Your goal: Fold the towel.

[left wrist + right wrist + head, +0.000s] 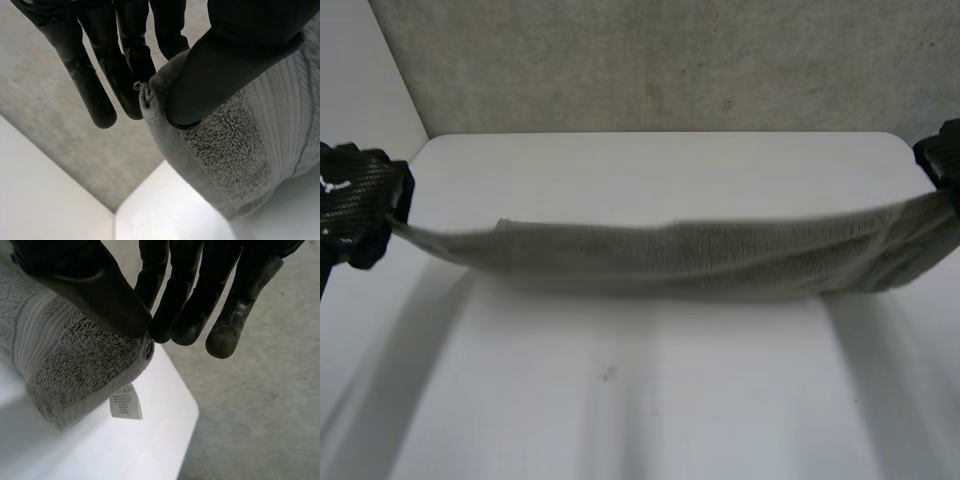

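Note:
A grey towel (670, 258) hangs stretched between my two hands above the white table (650, 390), sagging in the middle. My left hand (355, 205) grips its left end; in the left wrist view the thumb (225, 65) presses the towel's corner (225, 150) against the fingers (125, 75). My right hand (940, 160) holds the right end; in the right wrist view the thumb (95, 290) and fingertips (180, 325) pinch the towel's corner (75, 360), and a white label (125, 402) hangs below it.
A grey textured wall stands beyond the table's far edge. The table's rounded far corner (192, 412) sits below my right hand. A white wall (40, 200) stands at the left side.

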